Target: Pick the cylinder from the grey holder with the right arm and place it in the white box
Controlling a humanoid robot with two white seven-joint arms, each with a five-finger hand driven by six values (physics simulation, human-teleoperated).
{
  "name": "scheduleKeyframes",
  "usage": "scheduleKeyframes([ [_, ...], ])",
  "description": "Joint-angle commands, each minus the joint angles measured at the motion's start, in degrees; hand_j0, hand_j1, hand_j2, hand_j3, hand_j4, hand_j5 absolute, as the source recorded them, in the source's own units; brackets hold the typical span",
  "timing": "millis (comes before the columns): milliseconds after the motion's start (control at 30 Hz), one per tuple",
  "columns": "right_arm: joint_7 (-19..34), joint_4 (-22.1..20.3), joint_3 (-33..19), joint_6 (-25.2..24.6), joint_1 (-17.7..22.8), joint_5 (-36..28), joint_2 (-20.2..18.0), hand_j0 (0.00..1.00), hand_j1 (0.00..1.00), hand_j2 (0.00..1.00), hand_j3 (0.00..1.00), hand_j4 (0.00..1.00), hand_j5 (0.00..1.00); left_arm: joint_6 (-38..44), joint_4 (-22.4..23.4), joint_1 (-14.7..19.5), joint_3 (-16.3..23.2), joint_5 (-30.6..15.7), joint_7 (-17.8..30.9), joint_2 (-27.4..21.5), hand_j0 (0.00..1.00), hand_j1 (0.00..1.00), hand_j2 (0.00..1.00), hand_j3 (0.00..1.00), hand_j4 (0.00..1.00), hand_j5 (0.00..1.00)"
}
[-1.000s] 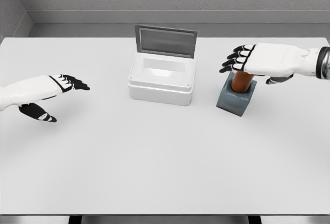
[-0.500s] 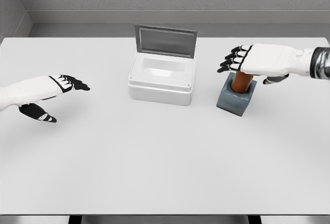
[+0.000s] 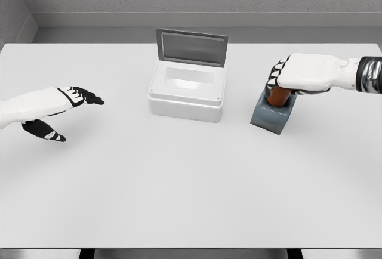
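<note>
The right hand [image 3: 301,74] sat directly over the grey holder [image 3: 273,116], fingers curled down around the top of the cylinder [image 3: 278,96], and it looked like a closed grip on it, though the palm hid the actual contact, so how firm that grip was could not be read. The cylinder itself, a brown-orange one, stood upright in the holder with only a short band of it showing between hand and holder rim. The holder rested on the desk [image 3: 191,181] just to the right of the white box [image 3: 187,92], which had its lid [image 3: 192,47] standing open at the back and its inside bare. Over on the far side, the left hand [image 3: 59,107] hovered low above the desk, fingers stretched out flat and holding nothing. Now the risks, as a judgement: the grasp seemed to sit only on the cylinder's top, so a shallow hold could let it slip on the lift; the holder looked slightly tilted in this view, and a pull that was not straight up could drag or tip it along with the cylinder; and on the way across, a low carry could knock the box's near wall or clip that raised lid. The count was one cylinder, one holder, one box with one lid, one desk, and two hands.
</note>
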State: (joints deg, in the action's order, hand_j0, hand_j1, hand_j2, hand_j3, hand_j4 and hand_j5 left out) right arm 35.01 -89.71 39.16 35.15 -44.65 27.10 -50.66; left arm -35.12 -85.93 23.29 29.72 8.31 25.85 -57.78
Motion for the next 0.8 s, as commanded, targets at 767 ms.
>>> scheduleKeyframes([
  [767, 0.0, -1.6, -1.1, -0.2, -6.9, -3.3, 7.7, 0.14, 0.14, 0.14, 0.14, 0.14, 0.14, 0.1, 20.0, 9.6, 17.7, -44.4, -6.2, 8.0, 1.00, 1.00, 1.00, 1.00, 1.00, 1.00],
])
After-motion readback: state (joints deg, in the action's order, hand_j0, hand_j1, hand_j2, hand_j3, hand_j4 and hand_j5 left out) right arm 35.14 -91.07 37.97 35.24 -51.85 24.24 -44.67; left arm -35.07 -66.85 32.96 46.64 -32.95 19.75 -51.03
